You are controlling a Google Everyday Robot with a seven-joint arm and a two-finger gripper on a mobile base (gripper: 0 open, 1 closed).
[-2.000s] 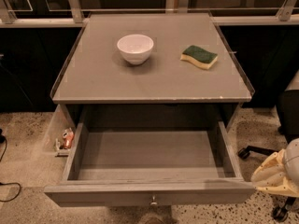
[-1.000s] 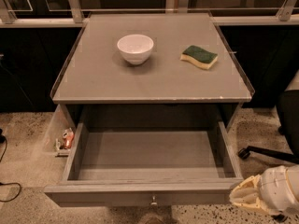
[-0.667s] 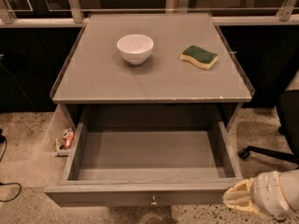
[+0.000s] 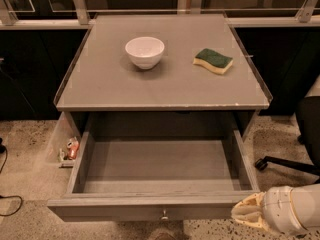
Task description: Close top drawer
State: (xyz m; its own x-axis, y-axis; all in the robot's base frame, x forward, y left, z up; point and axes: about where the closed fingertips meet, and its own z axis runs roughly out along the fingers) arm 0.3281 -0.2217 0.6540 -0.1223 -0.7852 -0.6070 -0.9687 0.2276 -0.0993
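Grey wooden top drawer (image 4: 160,176) sticks far out under the table top (image 4: 165,91), with a small knob (image 4: 164,215) in front. The gripper (image 4: 248,213) sits by its right front corner; I cannot tell how wide it is. A bowl (image 4: 144,51) and a sponge (image 4: 213,60) rest on top.

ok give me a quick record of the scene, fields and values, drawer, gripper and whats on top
top drawer: pulled far out, nothing visible inside
knob: centre of the front panel
gripper: lower right, by the front panel's right end; contact unclear
cabinet top: white bowl left of centre, green sponge to its right
task status: drawer not yet closed
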